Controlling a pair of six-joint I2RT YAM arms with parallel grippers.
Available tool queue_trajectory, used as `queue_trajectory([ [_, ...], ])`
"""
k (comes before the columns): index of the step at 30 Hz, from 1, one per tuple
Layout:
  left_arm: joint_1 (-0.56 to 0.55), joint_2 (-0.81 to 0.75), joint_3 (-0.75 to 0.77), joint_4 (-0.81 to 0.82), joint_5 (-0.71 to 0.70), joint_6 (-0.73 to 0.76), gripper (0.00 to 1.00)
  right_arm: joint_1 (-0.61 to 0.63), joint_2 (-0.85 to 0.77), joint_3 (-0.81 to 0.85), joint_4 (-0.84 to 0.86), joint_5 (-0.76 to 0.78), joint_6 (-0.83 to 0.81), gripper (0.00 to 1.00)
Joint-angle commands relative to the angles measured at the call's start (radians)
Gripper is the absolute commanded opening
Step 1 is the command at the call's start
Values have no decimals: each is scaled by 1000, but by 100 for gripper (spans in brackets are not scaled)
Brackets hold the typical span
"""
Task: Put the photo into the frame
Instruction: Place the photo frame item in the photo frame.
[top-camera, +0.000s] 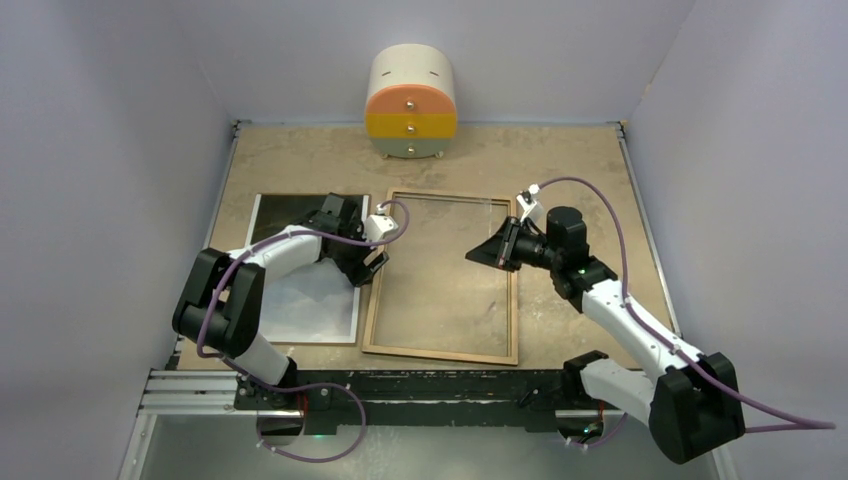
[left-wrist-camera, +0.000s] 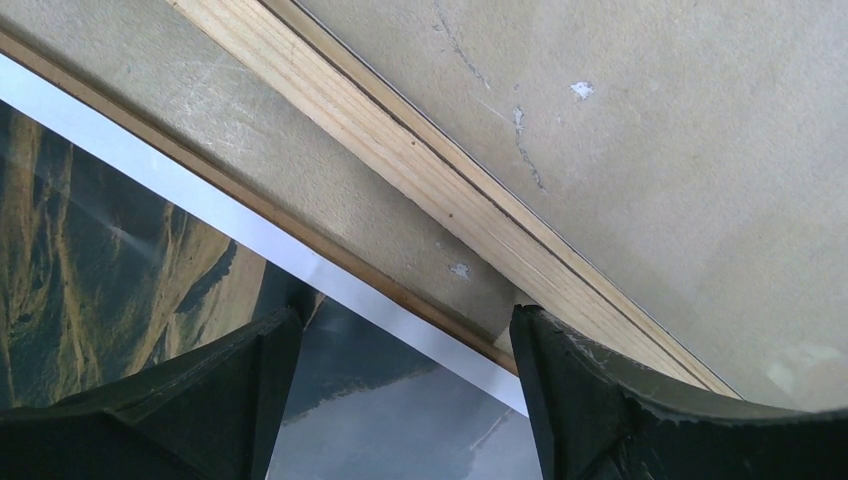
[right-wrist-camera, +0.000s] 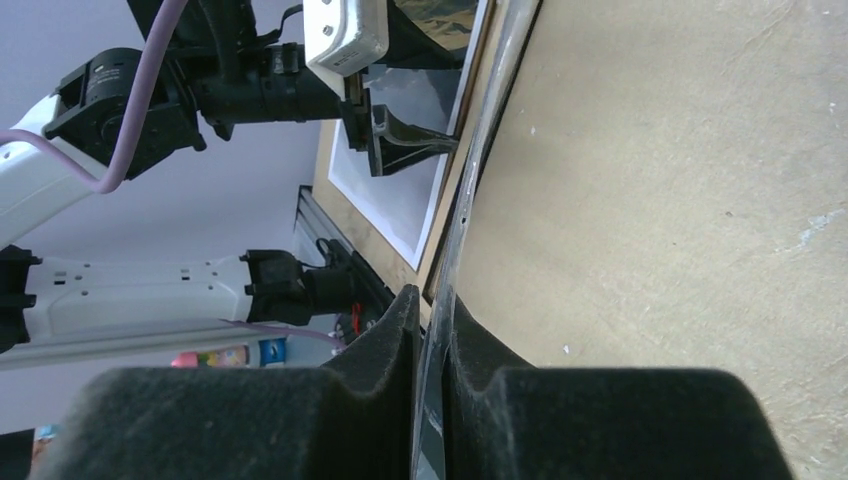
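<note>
The frame (top-camera: 440, 352) lies with its wood-coloured back up in the middle of the table. Its pale rail (left-wrist-camera: 440, 175) crosses the left wrist view. The photo (top-camera: 310, 300), a dusky mountain landscape with a white edge (left-wrist-camera: 100, 260), lies flat to the frame's left on a brown board (left-wrist-camera: 330, 245). My left gripper (top-camera: 368, 268) is open and low over the photo's right edge (left-wrist-camera: 405, 315), one finger over the print, the other by the frame rail. My right gripper (top-camera: 478, 254) reaches in over the frame's right side. It is shut (right-wrist-camera: 432, 300) on the thin clear glass pane (right-wrist-camera: 470, 180), seen edge-on.
A small round-topped cabinet (top-camera: 411, 105) with orange, yellow and green drawers stands at the back centre. Pale walls close in the table on three sides. A metal rail (top-camera: 200, 385) with both arm bases runs along the near edge.
</note>
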Motion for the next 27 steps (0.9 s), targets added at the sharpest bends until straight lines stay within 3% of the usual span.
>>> queue_trajectory([
  [1,16,-11,14,25,76,-20,80,6,9,-8,108,-55,47,11],
  [12,20,2,6,33,76,-11,78,6,62,-65,289,-90,165,5],
  [16,20,9,7,33,74,-7,76,6,69,-72,300,-88,181,0],
  [27,20,10,0,36,66,3,72,6,63,-126,341,-74,240,0],
])
